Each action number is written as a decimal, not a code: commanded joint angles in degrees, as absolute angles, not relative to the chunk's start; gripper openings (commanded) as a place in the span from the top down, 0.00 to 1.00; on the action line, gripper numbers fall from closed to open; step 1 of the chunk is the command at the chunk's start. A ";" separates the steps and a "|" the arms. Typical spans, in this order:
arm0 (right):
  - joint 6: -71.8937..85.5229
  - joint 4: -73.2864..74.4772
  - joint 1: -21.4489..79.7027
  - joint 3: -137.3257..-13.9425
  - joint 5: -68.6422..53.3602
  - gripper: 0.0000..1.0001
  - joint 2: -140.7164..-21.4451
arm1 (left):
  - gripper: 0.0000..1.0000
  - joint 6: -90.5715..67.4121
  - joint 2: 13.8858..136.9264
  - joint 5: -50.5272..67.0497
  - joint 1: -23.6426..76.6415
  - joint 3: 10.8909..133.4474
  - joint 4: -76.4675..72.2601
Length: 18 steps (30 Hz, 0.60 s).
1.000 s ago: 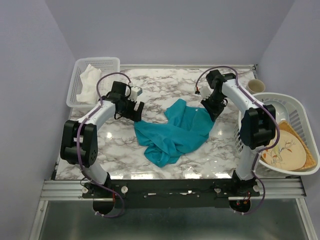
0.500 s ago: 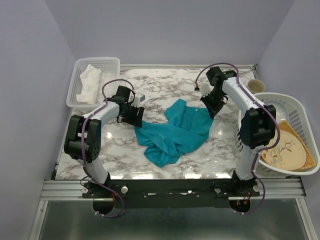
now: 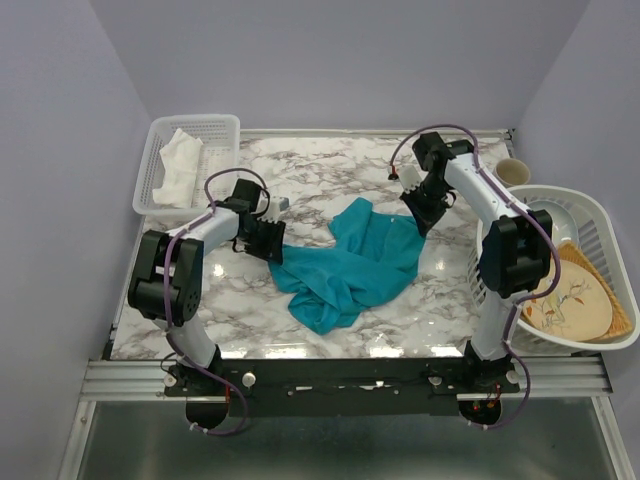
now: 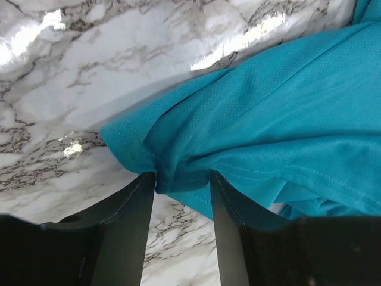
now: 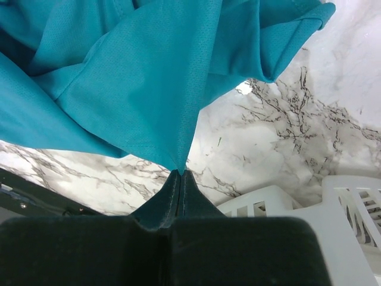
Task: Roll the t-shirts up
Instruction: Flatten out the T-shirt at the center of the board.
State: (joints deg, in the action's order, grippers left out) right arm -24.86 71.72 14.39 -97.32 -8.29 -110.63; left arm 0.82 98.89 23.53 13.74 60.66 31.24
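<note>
The crumpled teal t-shirt (image 3: 350,265) lies mid-way across the bench (image 3: 320,170). At its 9 o'clock edge the left end effector (image 4: 181,179) stands apart around the hem (fabric fills the gap). At 2 o'clock the right end effector (image 5: 180,174) is clamped on a fold.

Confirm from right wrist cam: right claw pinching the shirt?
Yes, the right claw is shut, a peak of the teal t-shirt nipped between its tips.

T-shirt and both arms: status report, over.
Right gripper shut on t-shirt, right edge. Left gripper, jaws astride the left hem, grip unconfirmed. Fabric crumpled, not yet rolled. Nothing lying on it.
</note>
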 commanded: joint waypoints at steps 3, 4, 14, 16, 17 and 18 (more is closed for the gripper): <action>-24.43 72.42 14.24 -99.58 -10.02 1.00 -112.06 | 0.68 -1.30 95.71 24.07 14.06 58.01 30.85; -24.35 72.42 14.15 -99.75 -10.02 1.00 -112.15 | 0.77 -1.41 95.45 24.26 14.06 58.01 30.33; -23.22 70.05 11.87 -119.05 -5.54 1.00 -114.42 | 1.00 12.03 99.48 20.30 13.45 89.12 45.24; -16.39 67.16 8.19 -131.15 -8.50 1.00 -115.22 | 1.00 13.09 101.85 20.13 11.96 97.61 49.37; -14.69 65.32 7.22 -134.00 -10.00 1.00 -114.96 | 1.00 12.05 101.95 21.17 9.86 104.00 49.22; -13.11 60.69 5.38 -135.86 -11.50 1.00 -114.09 | 1.00 10.82 101.95 21.53 8.89 106.50 48.09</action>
State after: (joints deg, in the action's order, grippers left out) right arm -22.17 71.64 11.99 -121.64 -8.03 -115.39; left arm 8.25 101.23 21.61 13.28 90.59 42.85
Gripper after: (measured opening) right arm 0.012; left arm 0.012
